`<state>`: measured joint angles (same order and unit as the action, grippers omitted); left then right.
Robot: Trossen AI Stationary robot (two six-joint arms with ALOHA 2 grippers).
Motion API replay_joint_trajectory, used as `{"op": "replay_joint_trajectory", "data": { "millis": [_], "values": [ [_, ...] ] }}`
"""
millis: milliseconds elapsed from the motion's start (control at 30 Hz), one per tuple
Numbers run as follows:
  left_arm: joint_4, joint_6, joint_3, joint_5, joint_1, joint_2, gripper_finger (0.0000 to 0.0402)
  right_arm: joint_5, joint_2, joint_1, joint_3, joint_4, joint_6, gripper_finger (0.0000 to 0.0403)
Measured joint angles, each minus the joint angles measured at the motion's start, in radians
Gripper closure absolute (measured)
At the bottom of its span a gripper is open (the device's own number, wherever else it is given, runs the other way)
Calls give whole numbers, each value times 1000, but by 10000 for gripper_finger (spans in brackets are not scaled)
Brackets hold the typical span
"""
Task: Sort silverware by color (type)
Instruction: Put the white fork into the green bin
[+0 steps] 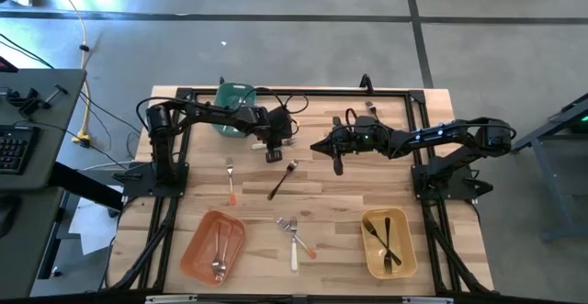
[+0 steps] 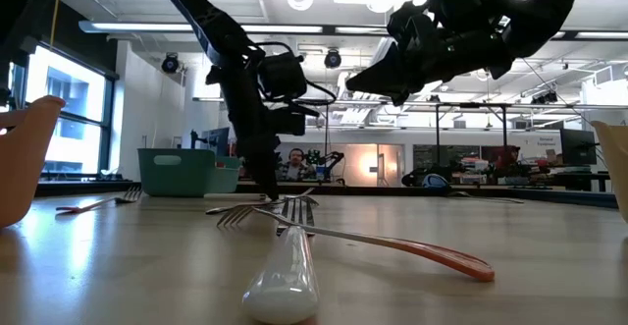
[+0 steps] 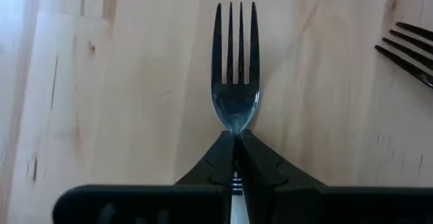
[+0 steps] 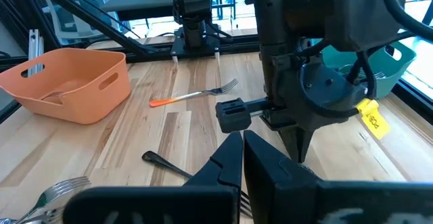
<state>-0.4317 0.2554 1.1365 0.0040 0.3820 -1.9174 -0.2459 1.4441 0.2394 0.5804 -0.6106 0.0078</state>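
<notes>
The left claw (image 3: 236, 158) is clamped on the neck of a fork (image 3: 235, 68), its fingers (image 3: 215, 163) pressed together just below the tines, which lie flat over the tabletop (image 3: 122, 82). From above, this claw (image 1: 274, 150) sits near the far middle, beside the green bin (image 1: 235, 95). The right claw (image 1: 335, 163) hangs just across from it with its fingers together, holding nothing. A black fork (image 1: 282, 181) lies between and just nearer than the two claws. An orange-handled fork (image 1: 231, 182) lies to the left. Nearer the front, a white fork (image 1: 293, 244) and another orange-tipped one (image 1: 303, 242) cross. The orange bin (image 1: 213, 247) holds silver pieces; the yellow bin (image 1: 388, 242) holds black ones.
</notes>
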Motion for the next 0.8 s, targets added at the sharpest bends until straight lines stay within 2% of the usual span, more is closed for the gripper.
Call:
{"op": "replay_joint_trajectory", "data": {
  "millis": [433, 600, 800],
  "values": [
    [-191, -60, 222, 2, 31, 9, 399, 0, 0, 0, 0, 0, 0, 403],
    [-263, -90, 246, -39, 96, 75, 399, 0, 0, 0, 0, 10, 0, 403],
    [-299, -107, 223, -39, 180, 187, 400, 0, 0, 0, 0, 23, -7, 403]
  ]
}}
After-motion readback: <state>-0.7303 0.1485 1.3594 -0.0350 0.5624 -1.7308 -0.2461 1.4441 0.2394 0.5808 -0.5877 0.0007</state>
